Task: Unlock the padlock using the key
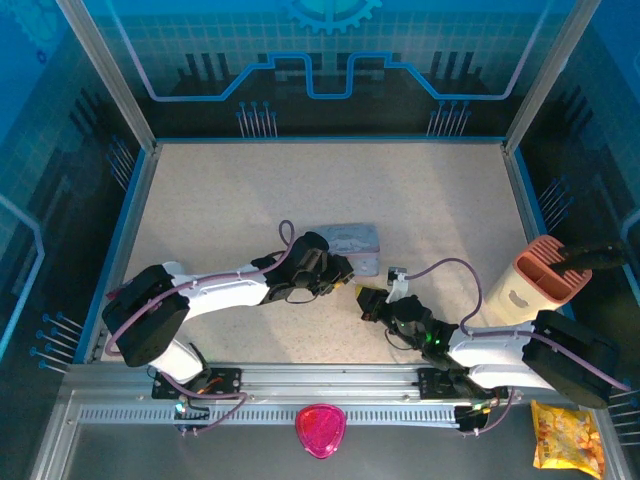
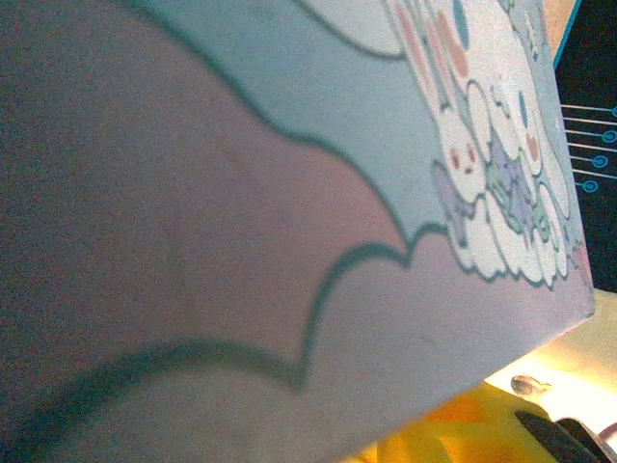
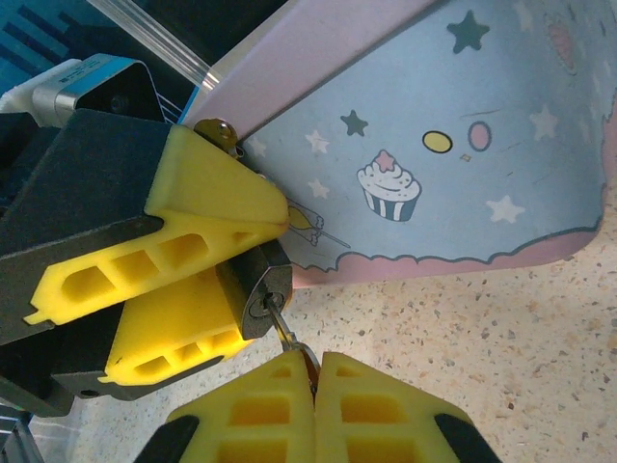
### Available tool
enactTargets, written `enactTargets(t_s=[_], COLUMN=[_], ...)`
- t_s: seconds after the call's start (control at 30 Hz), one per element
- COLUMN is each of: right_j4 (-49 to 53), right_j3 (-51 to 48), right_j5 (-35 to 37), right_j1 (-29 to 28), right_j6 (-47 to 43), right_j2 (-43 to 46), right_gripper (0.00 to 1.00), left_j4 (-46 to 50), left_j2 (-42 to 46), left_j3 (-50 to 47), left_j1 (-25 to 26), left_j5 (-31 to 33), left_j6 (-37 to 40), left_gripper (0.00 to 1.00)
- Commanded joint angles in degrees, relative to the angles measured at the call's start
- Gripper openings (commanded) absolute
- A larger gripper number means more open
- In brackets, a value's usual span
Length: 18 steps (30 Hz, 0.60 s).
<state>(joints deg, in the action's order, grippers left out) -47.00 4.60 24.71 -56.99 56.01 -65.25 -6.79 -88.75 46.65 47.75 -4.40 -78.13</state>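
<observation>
Tabletop [image 1: 420, 200] speckled beige, blue walls [image 1: 400, 60], padlock [image 3: 262, 301] by tin [image 1: 345, 240]

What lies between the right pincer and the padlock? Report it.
The key, pinched in the right pincer, meets the padlock; the right wrist view shows it.

Speckled beige tabletop [image 1: 400, 190]; blue circuit-print back wall [image 1: 200, 50]; aluminium frame posts [image 1: 108, 70].

tin [image 2: 241, 193]: close-up, pale blue-pink, cartoon print | yellow finger [image 2: 439, 434]: below its edge
</observation>
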Motion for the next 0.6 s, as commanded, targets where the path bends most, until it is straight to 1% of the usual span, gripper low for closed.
enactTargets(t_s=[0.0, 0.23, 0.57], right_j4=[-2.83, -2.04, -4.83], right_j3=[1.44, 3.24, 4.64], right_j5=[0.91, -0.64, -4.72], right_j1=[-0.05, 0.58, 2.06], right_j6=[0.64, -0.39, -0.98], right_j2=[0.47, 0.83, -1.15], right_gripper=[0.0, 0.0, 0.0], left_j4=[-2.17, -0.88, 0.6], left_j2=[1.22, 0.82, 0.5], left_j3=[0.14, 1.22, 1.75], left_j1=[1.53, 1.84, 2.87], left_j5=[-2.8, -3.07, -3.02], left_j6=[-1.23, -0.39, 0.23], left_gripper=[0.07, 0.07, 0.07])
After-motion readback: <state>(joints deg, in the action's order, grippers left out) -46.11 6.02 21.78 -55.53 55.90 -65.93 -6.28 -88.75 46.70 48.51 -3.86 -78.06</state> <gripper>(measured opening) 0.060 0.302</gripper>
